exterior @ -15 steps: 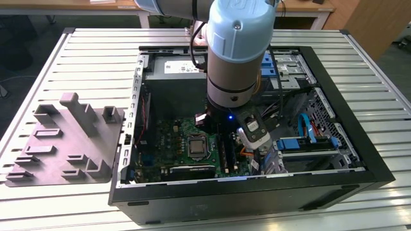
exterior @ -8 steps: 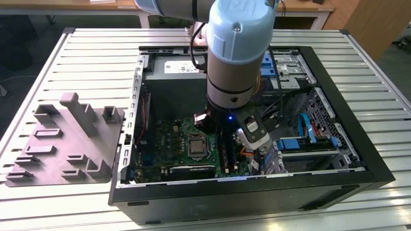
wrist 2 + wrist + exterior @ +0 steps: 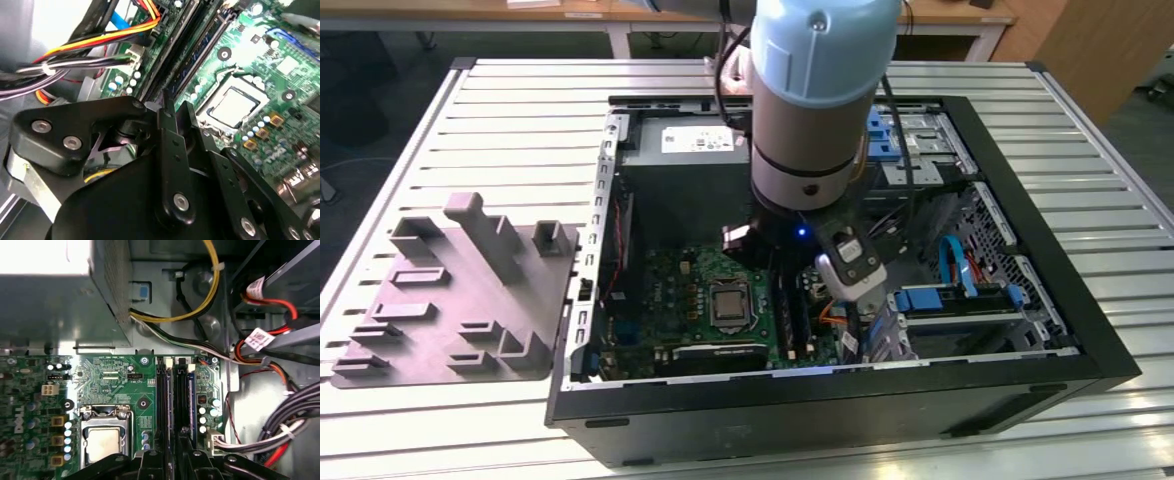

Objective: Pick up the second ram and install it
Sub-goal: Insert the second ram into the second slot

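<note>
My arm (image 3: 821, 100) reaches down into the open computer case (image 3: 854, 400), over the memory slots of the green motherboard (image 3: 680, 290). The second ram (image 3: 174, 400), a thin dark stick, stands on edge in a slot and runs in between the fingers of my gripper (image 3: 171, 460). In the second wrist view the gripper (image 3: 176, 111) has its two black fingers nearly together, right over the slots. Another dark, bluish stick (image 3: 191, 400) sits in the neighbouring slot.
The processor socket (image 3: 102, 440) lies just beside the slots. Bundled cables (image 3: 280, 435) and blue drive brackets (image 3: 947, 300) crowd the other side. The power supply (image 3: 687, 150) fills the case's far end. A grey fixture (image 3: 454, 300) lies on the slatted table at the exterior view's left.
</note>
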